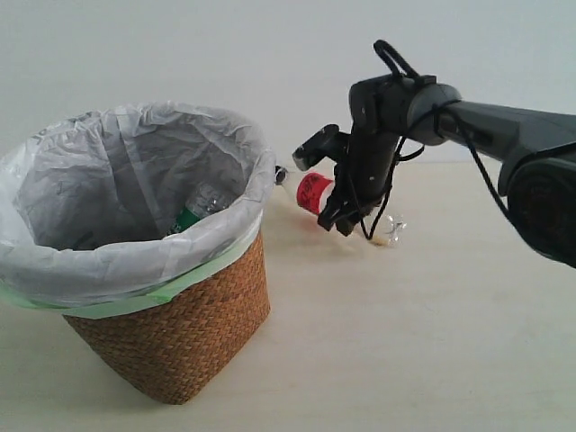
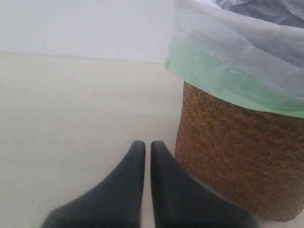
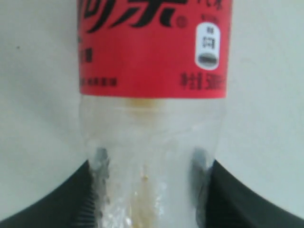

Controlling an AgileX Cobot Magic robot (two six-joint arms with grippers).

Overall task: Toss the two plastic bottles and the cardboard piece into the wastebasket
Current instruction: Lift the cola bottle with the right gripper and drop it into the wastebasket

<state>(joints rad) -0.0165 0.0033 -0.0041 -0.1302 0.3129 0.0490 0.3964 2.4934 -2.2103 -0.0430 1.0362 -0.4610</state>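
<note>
My right gripper (image 1: 346, 219) pinches the red-label bottle (image 1: 315, 191) across its clear lower body, near the table's (image 1: 405, 342) far edge. Its long axis slants, cap end raised toward the basket (image 1: 180, 333), base lower. Its label (image 3: 152, 57) bears black Chinese characters, cut off, with the small print blurred. The green-label bottle (image 1: 193, 211) lies inside the basket, and my left gripper (image 2: 143, 152), jaws pressed together and empty, hangs above the table beside its woven side.

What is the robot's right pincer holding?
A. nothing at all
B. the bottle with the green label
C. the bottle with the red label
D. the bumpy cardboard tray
C: the right pincer is clamped on the slim clear plastic bottle with the red label, one dark finger on each side of its clear body.
</note>
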